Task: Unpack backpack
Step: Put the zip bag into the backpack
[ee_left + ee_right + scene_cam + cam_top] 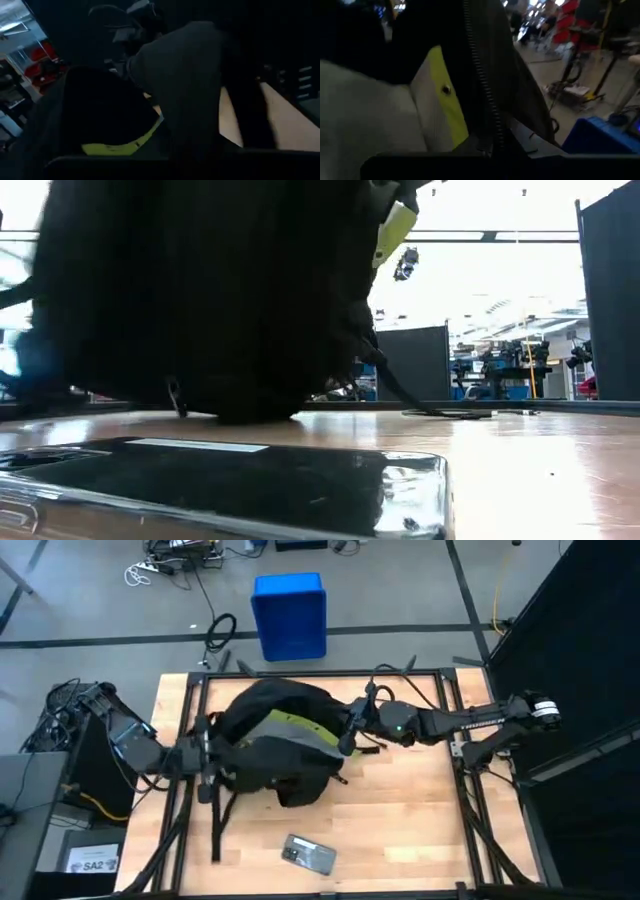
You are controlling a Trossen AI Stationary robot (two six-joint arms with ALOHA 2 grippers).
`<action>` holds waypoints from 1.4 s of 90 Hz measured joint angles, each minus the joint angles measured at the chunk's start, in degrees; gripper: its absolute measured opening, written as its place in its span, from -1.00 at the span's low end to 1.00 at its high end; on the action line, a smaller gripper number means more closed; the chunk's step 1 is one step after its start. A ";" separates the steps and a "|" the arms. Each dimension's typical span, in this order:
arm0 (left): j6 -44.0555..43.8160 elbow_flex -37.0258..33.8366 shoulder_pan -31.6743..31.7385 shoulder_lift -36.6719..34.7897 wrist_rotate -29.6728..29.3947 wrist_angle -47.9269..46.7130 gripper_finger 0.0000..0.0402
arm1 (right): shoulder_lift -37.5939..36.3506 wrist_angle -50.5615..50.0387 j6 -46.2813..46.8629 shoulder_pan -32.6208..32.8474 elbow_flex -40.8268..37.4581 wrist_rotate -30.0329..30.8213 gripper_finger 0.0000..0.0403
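Black fabric, yellow-green lining showing: backpack lies mid-table between both grippers, long axis running from one to other. Clear-cased phone on bare wood at near edge, well apart from bag and both sets of jaws. Left gripper against bag's strap end; jaw state cannot tell. Right gripper at open mouth, zipper edge and lining directly ahead; jaw state cannot tell. Judgement: right arm nearer opening, better placed to reach in. Blue bin on floor beyond table.
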 joint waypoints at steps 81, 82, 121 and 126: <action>-20.60 -12.84 0.06 18.97 17.08 4.86 -0.53 | -0.96 1.18 -3.45 6.06 -0.09 3.99 -1.00; -20.54 -12.61 0.06 18.97 17.08 4.84 -0.51 | -0.96 0.87 -3.46 6.25 -0.09 4.43 -1.00; -9.08 -3.23 -0.06 18.92 9.39 5.91 0.13 | -0.94 -0.69 -3.49 9.32 -0.09 7.34 -1.00; -8.07 -3.23 0.10 18.96 5.38 5.70 0.15 | -0.92 -0.47 -3.49 9.62 -0.09 7.36 -1.00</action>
